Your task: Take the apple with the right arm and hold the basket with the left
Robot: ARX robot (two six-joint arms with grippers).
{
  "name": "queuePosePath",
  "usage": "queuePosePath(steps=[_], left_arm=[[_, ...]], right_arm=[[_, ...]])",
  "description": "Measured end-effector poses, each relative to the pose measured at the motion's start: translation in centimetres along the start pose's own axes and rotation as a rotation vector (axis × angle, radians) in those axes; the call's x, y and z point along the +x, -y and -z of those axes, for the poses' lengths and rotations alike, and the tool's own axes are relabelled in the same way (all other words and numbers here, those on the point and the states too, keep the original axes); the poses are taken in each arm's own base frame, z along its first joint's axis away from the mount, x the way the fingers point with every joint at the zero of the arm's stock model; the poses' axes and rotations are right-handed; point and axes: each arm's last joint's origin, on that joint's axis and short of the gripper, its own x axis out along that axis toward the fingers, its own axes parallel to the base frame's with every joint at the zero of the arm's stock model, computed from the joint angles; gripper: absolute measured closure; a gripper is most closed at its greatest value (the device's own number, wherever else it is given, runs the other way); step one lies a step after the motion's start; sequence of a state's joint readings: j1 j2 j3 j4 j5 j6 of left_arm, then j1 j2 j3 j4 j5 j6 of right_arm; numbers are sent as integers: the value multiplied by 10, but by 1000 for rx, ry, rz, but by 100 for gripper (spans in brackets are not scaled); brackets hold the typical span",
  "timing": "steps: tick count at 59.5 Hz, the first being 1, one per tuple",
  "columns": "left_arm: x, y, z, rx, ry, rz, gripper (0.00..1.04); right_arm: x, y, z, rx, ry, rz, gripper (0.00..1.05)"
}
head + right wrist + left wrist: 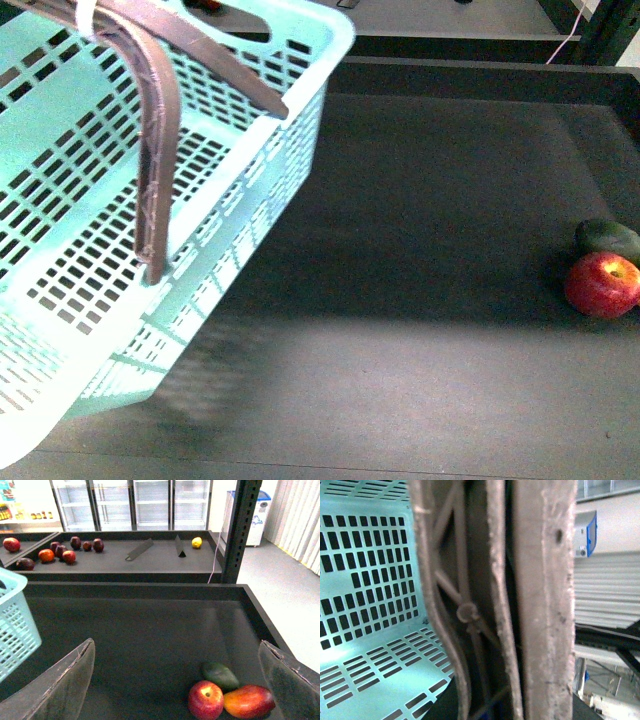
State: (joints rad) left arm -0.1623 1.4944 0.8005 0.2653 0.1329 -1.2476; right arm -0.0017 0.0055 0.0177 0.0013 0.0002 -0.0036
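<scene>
Front view: the basket [230,130] fills the left side. It is tilted, with one corner low and near the camera, and its brown handle [158,170] arches over the open top. The apple [603,284] lies far to the right on the dark tray [420,200], well apart from the basket. A dark green fruit [607,237] sits just behind it.

Left wrist view: my left fingers [545,630] are clamped on the handle [465,615], whose latticed strip runs along the one grey pad that shows. The slotted mint wall and floor of the basket [370,580] lie beyond.

Right wrist view: my right fingers [60,685] stand wide apart and hold nothing. They hang above the tray [150,630], one pad at each side of the picture. The apple [205,700] rests between them, low in the picture and nearer my far pad. It presses against a red-orange fruit [248,701], and the green fruit [220,675] is close behind both. I touch none of them. One corner of the basket [15,625] shows at the edge.
</scene>
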Motion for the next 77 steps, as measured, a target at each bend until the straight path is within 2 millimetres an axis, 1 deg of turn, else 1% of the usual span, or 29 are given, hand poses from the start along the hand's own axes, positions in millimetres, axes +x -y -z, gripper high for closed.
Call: queuePosePath(steps=[13,31,41,47,77], left_arm=[[-5,33,45,79,-140,80,89],[-13,60,96,169,-275,147,89],[-18,70,116,197,-327,183,89],[-20,72,121,202,-343,192,89],[-20,72,120,212,-328,190,89]], right_arm=[[0,0,0,0,0,0,9],[0,0,0,0,0,0,9],[0,0,0,0,0,0,9],[0,0,0,0,0,0,9],[0,0,0,0,0,0,9]])
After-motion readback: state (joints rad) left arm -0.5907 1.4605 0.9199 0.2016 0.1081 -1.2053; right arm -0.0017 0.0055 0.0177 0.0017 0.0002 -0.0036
